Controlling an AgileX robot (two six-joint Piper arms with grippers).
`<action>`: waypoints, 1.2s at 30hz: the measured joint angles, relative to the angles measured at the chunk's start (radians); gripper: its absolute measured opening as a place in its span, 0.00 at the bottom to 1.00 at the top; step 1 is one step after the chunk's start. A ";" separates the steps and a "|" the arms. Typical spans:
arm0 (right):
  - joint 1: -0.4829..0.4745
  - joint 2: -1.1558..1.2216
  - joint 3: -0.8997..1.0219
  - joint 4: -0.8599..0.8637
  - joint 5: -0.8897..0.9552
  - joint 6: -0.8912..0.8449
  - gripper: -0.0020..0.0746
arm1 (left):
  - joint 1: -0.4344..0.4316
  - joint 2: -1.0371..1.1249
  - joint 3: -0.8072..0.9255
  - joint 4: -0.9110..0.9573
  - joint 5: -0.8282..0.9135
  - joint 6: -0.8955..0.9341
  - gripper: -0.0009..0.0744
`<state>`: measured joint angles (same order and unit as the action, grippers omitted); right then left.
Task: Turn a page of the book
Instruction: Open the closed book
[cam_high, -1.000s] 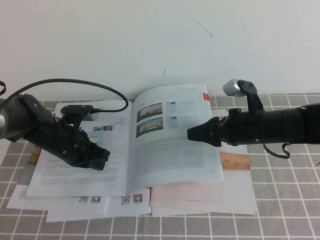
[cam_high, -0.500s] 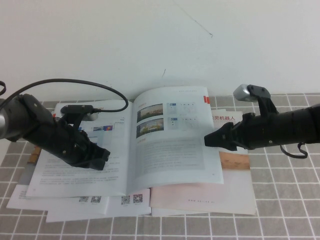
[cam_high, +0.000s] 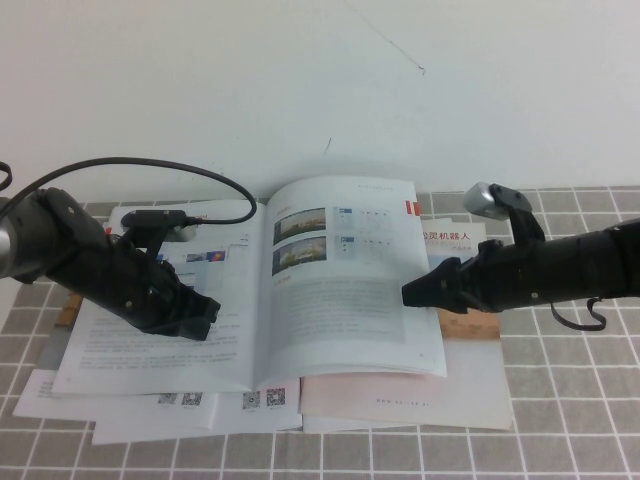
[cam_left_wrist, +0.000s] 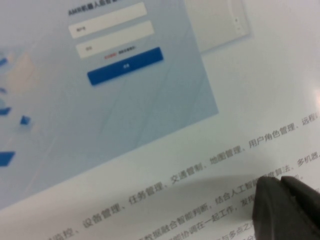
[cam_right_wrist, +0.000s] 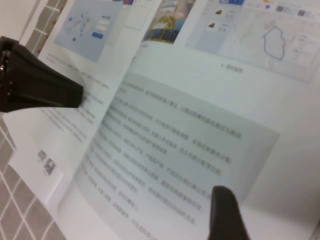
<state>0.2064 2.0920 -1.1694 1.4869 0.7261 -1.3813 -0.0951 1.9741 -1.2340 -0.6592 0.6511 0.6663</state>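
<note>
While my right gripper (cam_high: 412, 294) hangs at the outer right edge of the page (cam_high: 345, 290), its fingers stand wide apart and hold nothing; in the right wrist view one dark finger (cam_right_wrist: 40, 85) reaches over the left-hand leaf and the other (cam_right_wrist: 226, 212) sits low over the page's lower text, with the printed sheet showing between them. Whether either fingertip touches the paper cannot be told.

My left gripper (cam_high: 200, 318) rests on the left-hand leaf of the book (cam_high: 160, 340), its tips drawn together and pressed down on a line of grey text, as the left wrist view shows (cam_left_wrist: 285, 205); nothing is clamped between them.

The book lies open on the tiled table (cam_high: 560, 420), spine running away from me. The page is the right-hand leaf, bowed slightly upward, bearing two small stacked landscape photos (cam_high: 298, 240) near the spine, grey text below them, and a red tab (cam_high: 411, 205) at its far outer corner. It lies directly to the left of my right gripper.

Beneath the book sit white booklets with QR codes (cam_high: 262, 398) and a beige-covered booklet (cam_high: 470, 385), the latter jutting out under my right arm.
</note>
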 joint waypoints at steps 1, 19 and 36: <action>0.000 0.000 0.000 0.006 0.003 0.000 0.53 | 0.000 0.000 0.000 0.000 0.000 0.000 0.01; 0.000 0.000 0.000 0.198 0.194 -0.131 0.53 | 0.000 0.000 0.000 0.000 0.000 -0.001 0.01; 0.004 0.000 -0.041 0.204 0.389 -0.213 0.53 | 0.000 0.000 0.000 -0.002 0.000 0.001 0.01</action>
<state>0.2107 2.0920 -1.2102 1.6910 1.1156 -1.5946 -0.0951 1.9741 -1.2340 -0.6611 0.6511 0.6670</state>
